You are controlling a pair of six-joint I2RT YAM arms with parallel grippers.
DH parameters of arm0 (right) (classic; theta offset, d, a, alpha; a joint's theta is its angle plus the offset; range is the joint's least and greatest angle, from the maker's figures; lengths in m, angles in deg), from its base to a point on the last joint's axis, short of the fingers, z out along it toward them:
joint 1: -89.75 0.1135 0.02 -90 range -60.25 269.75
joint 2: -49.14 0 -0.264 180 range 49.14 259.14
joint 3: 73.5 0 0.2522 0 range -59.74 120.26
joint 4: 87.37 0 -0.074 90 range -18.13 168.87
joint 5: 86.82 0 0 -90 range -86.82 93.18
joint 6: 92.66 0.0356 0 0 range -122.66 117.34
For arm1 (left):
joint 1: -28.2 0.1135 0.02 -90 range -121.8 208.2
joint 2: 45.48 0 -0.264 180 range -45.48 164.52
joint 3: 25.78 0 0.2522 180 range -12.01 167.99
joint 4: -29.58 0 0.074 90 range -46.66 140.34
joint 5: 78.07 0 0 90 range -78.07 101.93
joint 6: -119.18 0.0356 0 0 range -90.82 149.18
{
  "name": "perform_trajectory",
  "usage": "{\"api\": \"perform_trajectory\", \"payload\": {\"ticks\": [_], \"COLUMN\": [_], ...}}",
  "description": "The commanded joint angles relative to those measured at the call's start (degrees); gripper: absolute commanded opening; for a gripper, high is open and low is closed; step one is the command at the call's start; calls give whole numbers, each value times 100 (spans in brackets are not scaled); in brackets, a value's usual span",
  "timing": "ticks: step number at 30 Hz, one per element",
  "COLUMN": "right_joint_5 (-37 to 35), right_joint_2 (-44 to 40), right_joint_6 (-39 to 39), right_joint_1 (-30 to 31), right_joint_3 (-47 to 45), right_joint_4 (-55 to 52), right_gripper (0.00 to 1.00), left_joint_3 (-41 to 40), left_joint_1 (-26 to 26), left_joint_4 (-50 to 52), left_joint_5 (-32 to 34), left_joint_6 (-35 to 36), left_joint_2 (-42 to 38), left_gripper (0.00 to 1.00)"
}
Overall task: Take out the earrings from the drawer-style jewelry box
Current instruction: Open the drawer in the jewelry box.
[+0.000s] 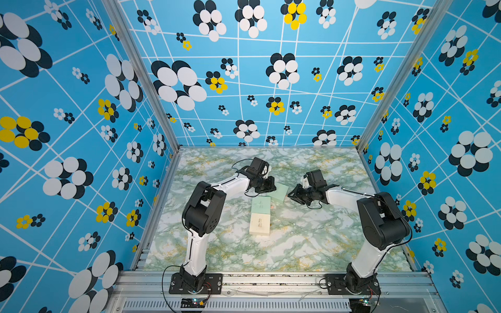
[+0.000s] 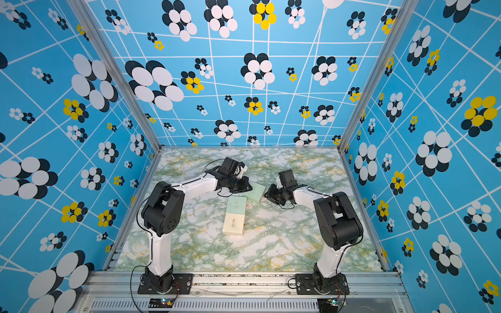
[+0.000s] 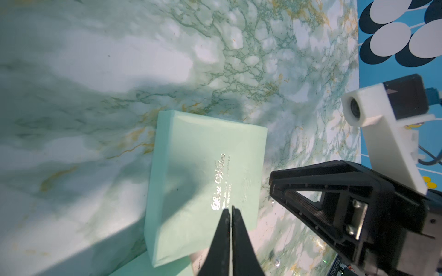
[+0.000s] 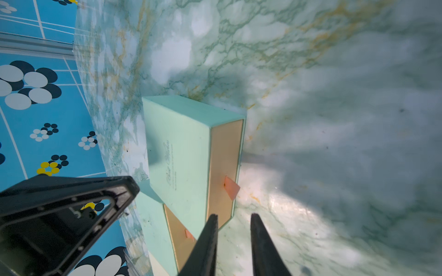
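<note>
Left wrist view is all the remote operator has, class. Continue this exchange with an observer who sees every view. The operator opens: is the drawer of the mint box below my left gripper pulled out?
Observer: No. In the right wrist view the mint box has its tan drawer front flush, not pulled out.
Operator: Is there anything to pull on?
Observer: Yes, an orange tab sticks out of that drawer front.
Operator: Does the right gripper have it?
Observer: No. The right gripper has its jaws apart with nothing between them, close to that end of the box.
</note>
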Motion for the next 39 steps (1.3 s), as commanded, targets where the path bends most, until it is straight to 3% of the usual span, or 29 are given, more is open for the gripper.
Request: {"api": "perform_trajectory", "payload": {"ticks": [1,16,39], "right_joint_5": [123,361,356], "right_joint_2": [134,354,407], "right_joint_6": [124,297,302], "right_joint_1": [29,-15,-54], "right_joint_3": [32,34,19], "right_joint_4": [171,505,569], "right_gripper": [26,23,14], "left_joint_3": [125,149,126], "left_joint_1": [-66,-75,-57], "left_joint_4": [-47,155,304], "left_joint_5": [-47,176,229], "left_joint_6": [-36,-42,55], "left_joint_2": [123,381,443], "left_gripper": [8,0,0]}}
